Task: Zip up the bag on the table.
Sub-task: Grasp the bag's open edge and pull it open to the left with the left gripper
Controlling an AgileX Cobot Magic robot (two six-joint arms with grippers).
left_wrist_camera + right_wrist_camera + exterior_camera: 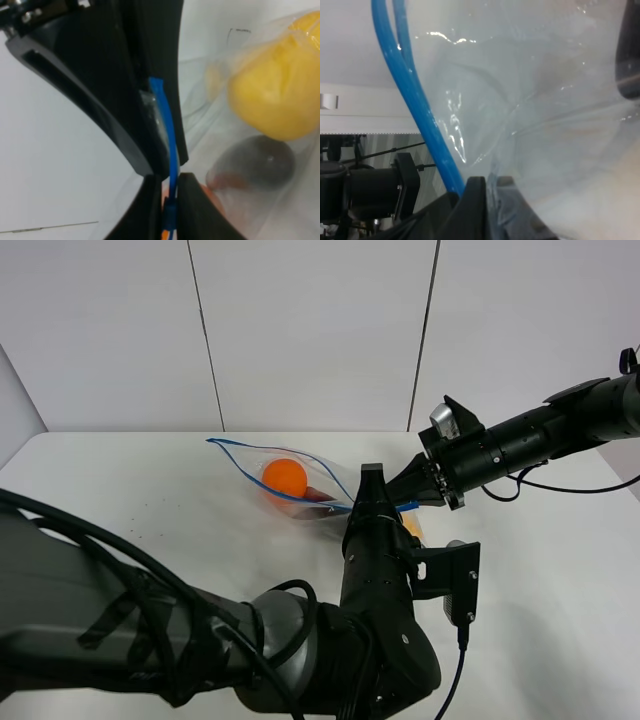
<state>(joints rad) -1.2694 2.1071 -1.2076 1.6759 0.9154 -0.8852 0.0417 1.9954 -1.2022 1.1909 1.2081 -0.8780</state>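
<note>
Now the right pincer (402, 492) is anchoring the bag (290, 485) over the worktop (120, 490), gripping its end. The left pincer (368, 485) is squeezing the blue zipper strip (170, 135), probably to slide it sealed.

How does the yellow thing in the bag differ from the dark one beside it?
The yellow piece is bright; the dark piece is dull purplish-brown. The yellow piece shows larger in the left wrist view than the dark piece. Both are rounded and lie side by side inside the bag.
</note>
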